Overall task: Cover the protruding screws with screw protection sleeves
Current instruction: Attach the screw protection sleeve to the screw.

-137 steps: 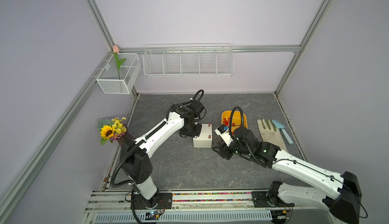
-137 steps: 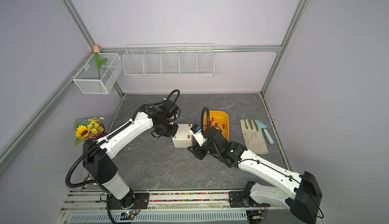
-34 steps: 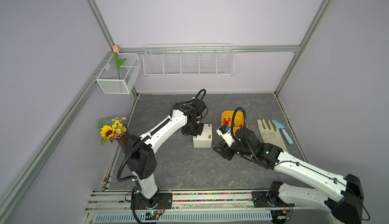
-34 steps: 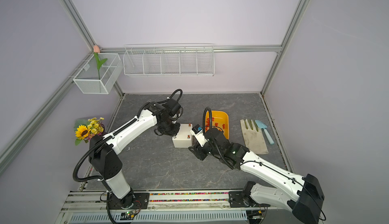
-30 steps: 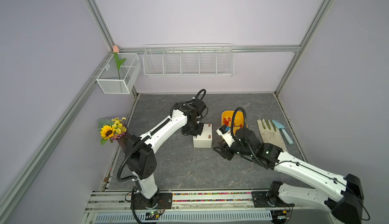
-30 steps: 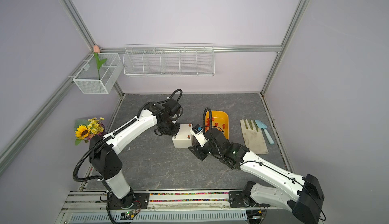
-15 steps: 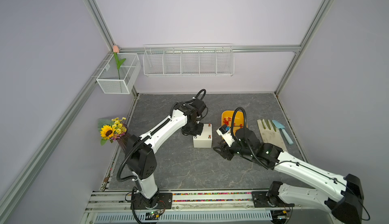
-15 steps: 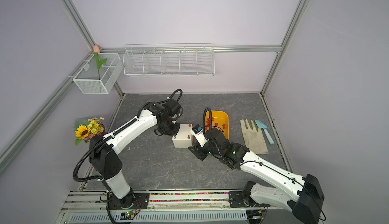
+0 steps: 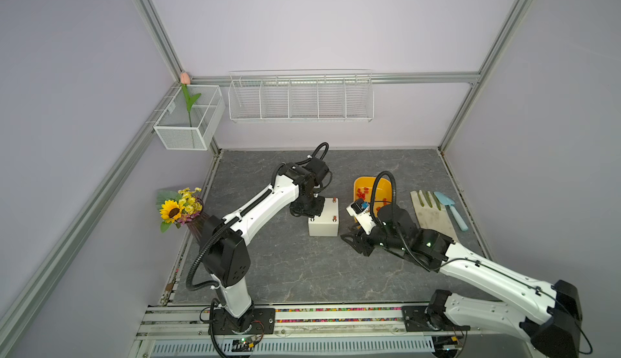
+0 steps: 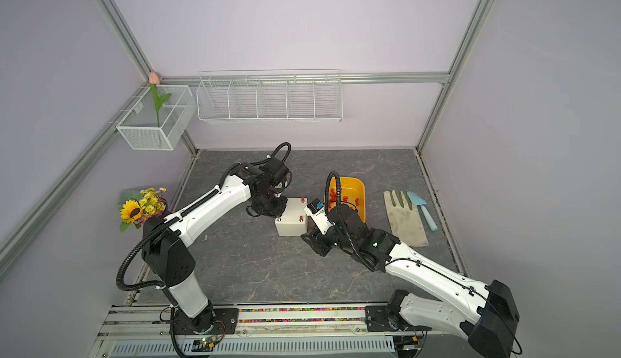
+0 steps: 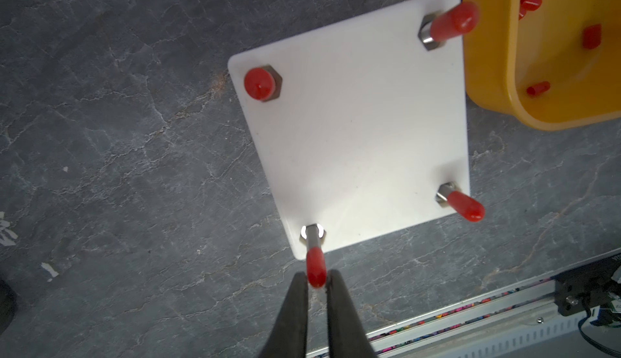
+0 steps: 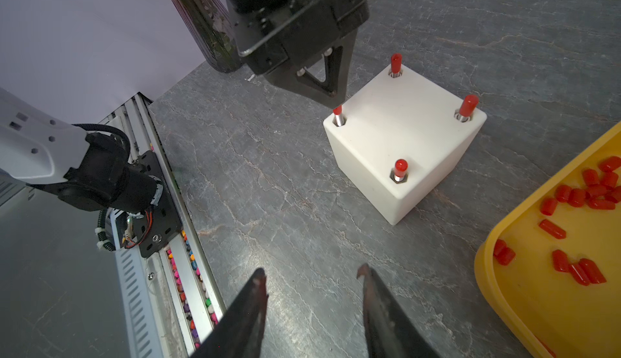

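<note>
A: Where is our left gripper (image 11: 316, 280) now?
B: Its jaws stand slightly open around the closed end of the last red sleeve (image 11: 315, 267). The sleeve sits only on the tip of the fourth screw (image 11: 314, 238), at a corner of the white box (image 11: 363, 131) — bare metal shows below it.
A: Then we should push straight down along the screw, without tilting, until it sits as deep as the neighbour sleeve (image 11: 258, 82).
B: Our right gripper (image 12: 312, 275) hovers spread and empty near the box — we think it could steady the box if it slides
</note>
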`<act>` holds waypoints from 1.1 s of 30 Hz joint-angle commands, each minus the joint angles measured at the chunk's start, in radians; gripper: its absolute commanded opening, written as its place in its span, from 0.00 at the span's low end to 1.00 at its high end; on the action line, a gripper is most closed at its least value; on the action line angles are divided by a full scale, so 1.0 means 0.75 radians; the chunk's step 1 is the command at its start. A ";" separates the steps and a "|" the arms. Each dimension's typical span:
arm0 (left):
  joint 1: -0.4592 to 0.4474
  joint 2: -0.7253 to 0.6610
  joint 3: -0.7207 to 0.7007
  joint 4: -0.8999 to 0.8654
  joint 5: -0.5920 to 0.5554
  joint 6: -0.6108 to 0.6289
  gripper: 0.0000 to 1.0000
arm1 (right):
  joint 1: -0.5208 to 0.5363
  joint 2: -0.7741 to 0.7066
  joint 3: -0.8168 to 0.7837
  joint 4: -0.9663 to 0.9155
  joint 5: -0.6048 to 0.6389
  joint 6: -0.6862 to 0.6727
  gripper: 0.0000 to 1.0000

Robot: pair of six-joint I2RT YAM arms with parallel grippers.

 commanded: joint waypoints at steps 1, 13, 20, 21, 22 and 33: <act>0.003 -0.032 0.004 -0.041 -0.018 -0.002 0.17 | 0.009 -0.024 -0.021 0.030 0.010 0.000 0.48; 0.005 -0.073 0.040 -0.055 -0.020 -0.011 0.19 | 0.009 -0.022 -0.027 0.036 0.010 0.008 0.48; 0.005 -0.137 -0.011 0.014 0.003 -0.037 0.20 | 0.008 -0.023 -0.049 0.067 0.001 0.021 0.48; 0.003 -0.141 -0.018 0.020 0.007 -0.038 0.20 | 0.008 -0.019 -0.049 0.068 -0.002 0.021 0.48; 0.005 -0.145 -0.020 0.020 0.008 -0.040 0.20 | 0.008 -0.015 -0.049 0.069 -0.003 0.024 0.48; 0.005 -0.137 -0.081 0.066 0.032 -0.038 0.06 | 0.008 -0.005 -0.031 0.068 -0.009 0.022 0.48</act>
